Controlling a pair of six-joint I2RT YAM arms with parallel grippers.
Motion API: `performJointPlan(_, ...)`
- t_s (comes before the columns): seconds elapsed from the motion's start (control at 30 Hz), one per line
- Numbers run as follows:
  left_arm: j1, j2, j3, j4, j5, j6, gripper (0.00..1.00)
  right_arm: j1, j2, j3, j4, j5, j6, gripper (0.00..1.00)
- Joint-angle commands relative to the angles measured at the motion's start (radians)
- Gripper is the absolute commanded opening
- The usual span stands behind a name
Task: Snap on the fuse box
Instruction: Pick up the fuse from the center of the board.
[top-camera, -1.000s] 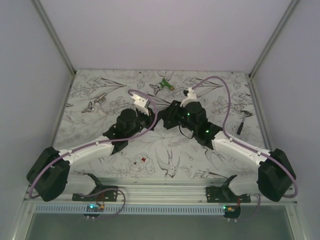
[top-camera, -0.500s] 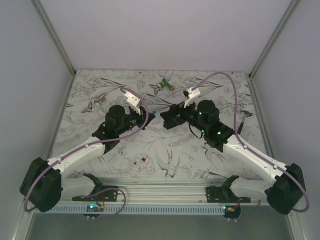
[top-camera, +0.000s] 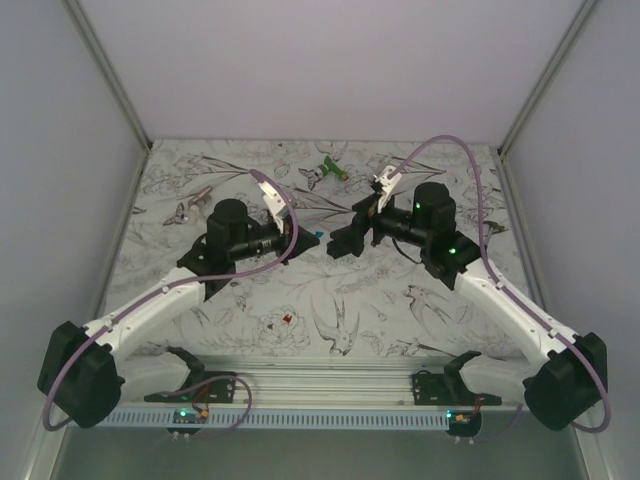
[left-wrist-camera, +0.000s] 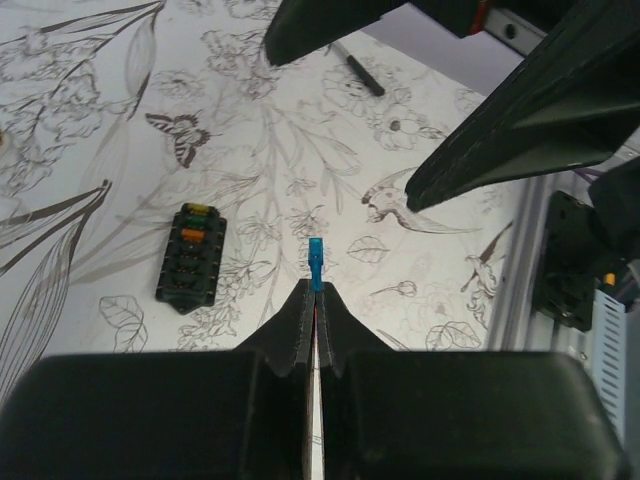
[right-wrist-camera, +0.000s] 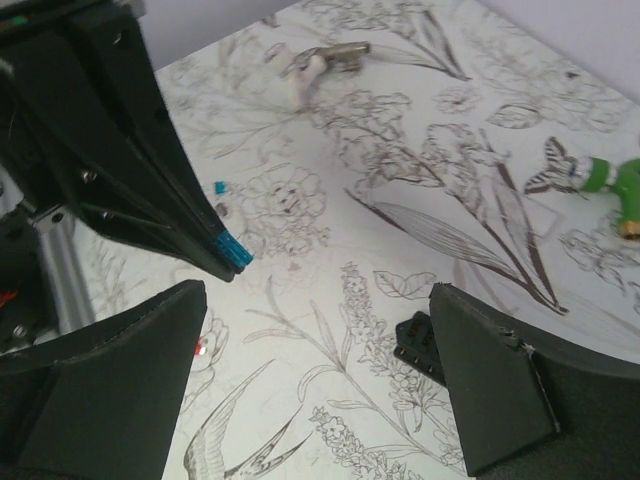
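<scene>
The fuse box (left-wrist-camera: 190, 256) is a black oblong block with a yellow and an orange fuse at its far end. It lies flat on the patterned table, left of my left gripper's line. My left gripper (left-wrist-camera: 316, 290) is shut on a small blue fuse (left-wrist-camera: 316, 252) that sticks out past its tips, above the table. It also shows in the top view (top-camera: 303, 237). My right gripper (right-wrist-camera: 318, 295) is open and empty, and a corner of the fuse box (right-wrist-camera: 418, 345) shows beside its right finger. In the top view the right gripper (top-camera: 340, 238) faces the left one and hides the box.
A green-and-white gadget (top-camera: 328, 170) lies at the back. A second blue fuse (right-wrist-camera: 220, 187) and a red fuse (top-camera: 287, 319) lie loose on the table. A white-handled tool (top-camera: 190, 207) is at the left and a dark tool (top-camera: 487, 242) at the right.
Both arms have swung outward, the left wrist to the left and the right wrist to the right. The grippers now face each other with a small gap. The left still holds the blue fuse.
</scene>
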Motion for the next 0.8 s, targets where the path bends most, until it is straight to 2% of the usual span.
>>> performJointPlan(0.0, 0.007, 0.014, 0.057, -0.028, 0.165, 0.032, 0.00, -0.028, 0.045, 0.087, -0.051, -0.273, -0.082, 0.99)
performJointPlan(0.17, 0.007, 0.022, 0.083, -0.041, 0.229, 0.019, 0.00, -0.029, 0.067, 0.119, -0.081, -0.418, -0.118, 0.79)
performJointPlan(0.33, 0.007, 0.019, 0.088, -0.047, 0.268, 0.019, 0.00, -0.031, 0.088, 0.159, -0.162, -0.546, -0.185, 0.56)
performJointPlan(0.77, -0.014, -0.004, 0.104, -0.081, 0.356, 0.068, 0.00, -0.031, 0.125, 0.221, -0.299, -0.633, -0.286, 0.39)
